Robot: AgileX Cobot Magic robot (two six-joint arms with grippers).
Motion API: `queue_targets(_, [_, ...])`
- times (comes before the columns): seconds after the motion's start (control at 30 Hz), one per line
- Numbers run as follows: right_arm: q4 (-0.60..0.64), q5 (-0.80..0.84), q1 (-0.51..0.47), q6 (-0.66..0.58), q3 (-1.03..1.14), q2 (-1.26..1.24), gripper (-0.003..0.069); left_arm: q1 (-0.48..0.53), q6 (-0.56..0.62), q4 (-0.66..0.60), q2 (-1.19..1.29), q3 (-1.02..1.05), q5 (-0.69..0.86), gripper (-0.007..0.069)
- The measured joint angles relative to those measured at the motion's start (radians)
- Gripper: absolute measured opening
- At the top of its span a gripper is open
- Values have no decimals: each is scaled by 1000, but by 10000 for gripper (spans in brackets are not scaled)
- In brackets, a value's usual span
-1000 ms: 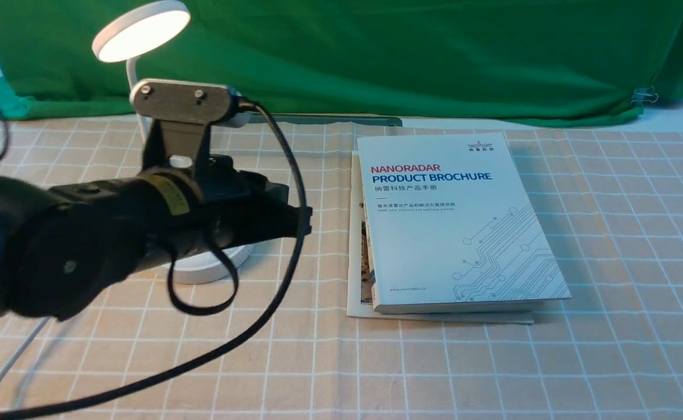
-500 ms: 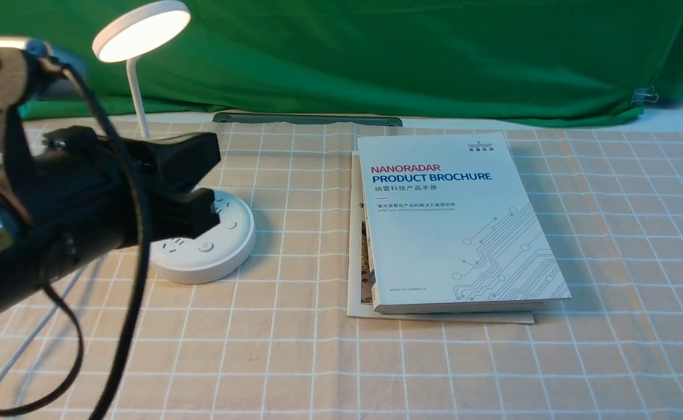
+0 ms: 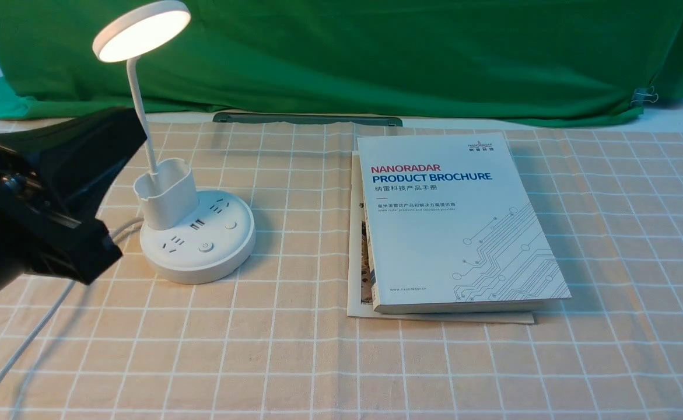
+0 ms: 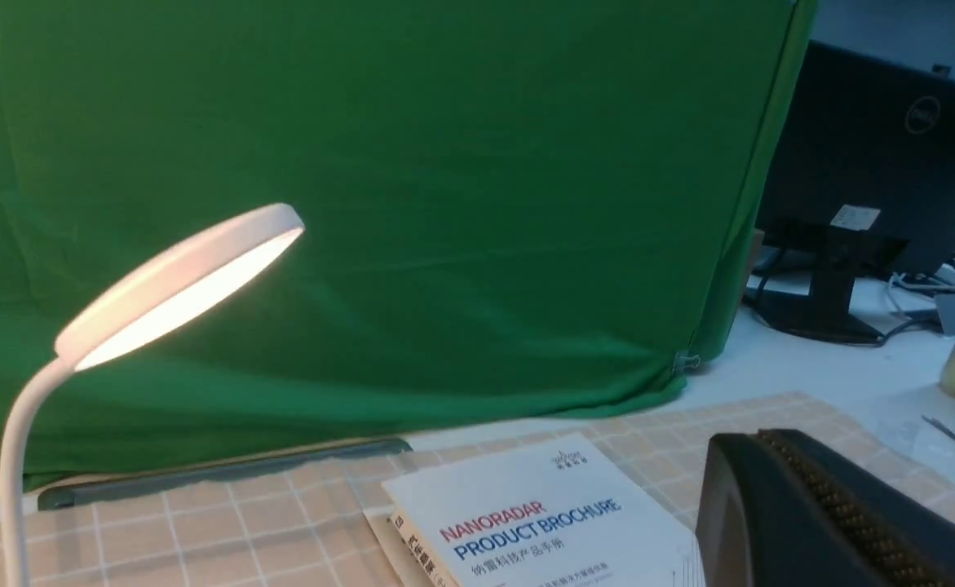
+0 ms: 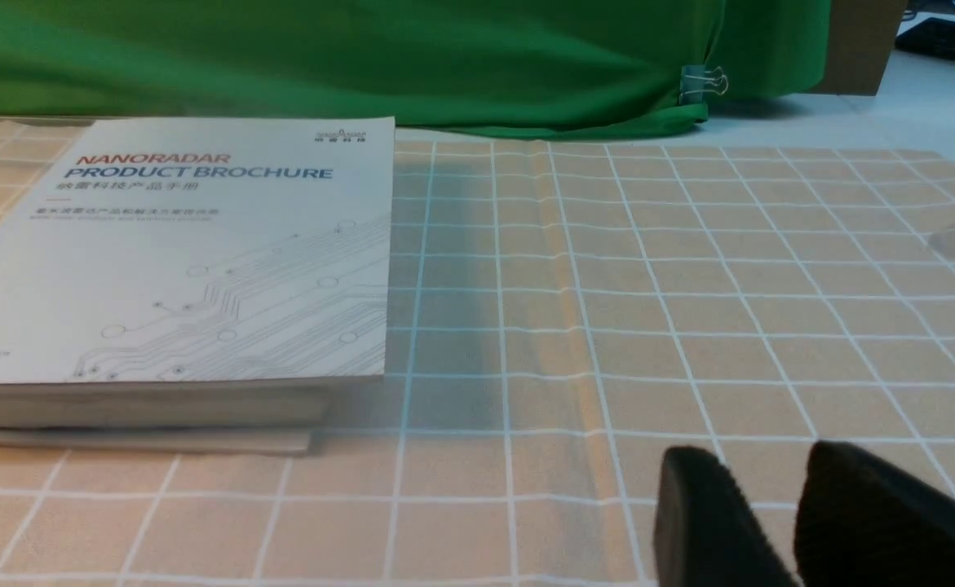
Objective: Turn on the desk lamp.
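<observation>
While lit — desk lamp (image 3: 169, 201) right of the left pincer (image 3: 126, 189).

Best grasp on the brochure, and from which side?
Judgement: pinch the thick NANORADAR product brochure at its near right corner, coming low from the robot's right. It lies flat, but that corner juts past the thin booklet beneath, so one finger could likely slip under. The cloth right below leaves little room.
</observation>
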Motion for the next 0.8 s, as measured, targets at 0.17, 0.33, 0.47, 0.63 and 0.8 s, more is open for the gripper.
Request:
queue_targets(0.17, [0, 0, 0, 0, 0, 0, 241, 0, 1, 10, -15, 28, -43, 1])
queue_targets(0.33, [0, 0, 0, 0, 0, 0, 241, -1, 2, 52, -51, 39, -61, 1])
queue_targets(0.47, [0, 0, 0, 0, 0, 0, 241, -1, 4, 83, -100, 39, -63, 1])
queue_targets(0.63, [0, 0, 0, 0, 0, 0, 241, -1, 4, 97, -176, 39, -63, 1])
queue_targets(0.8, [0, 0, 0, 0, 0, 0, 241, -1, 9, 100, -268, 39, -63, 1])
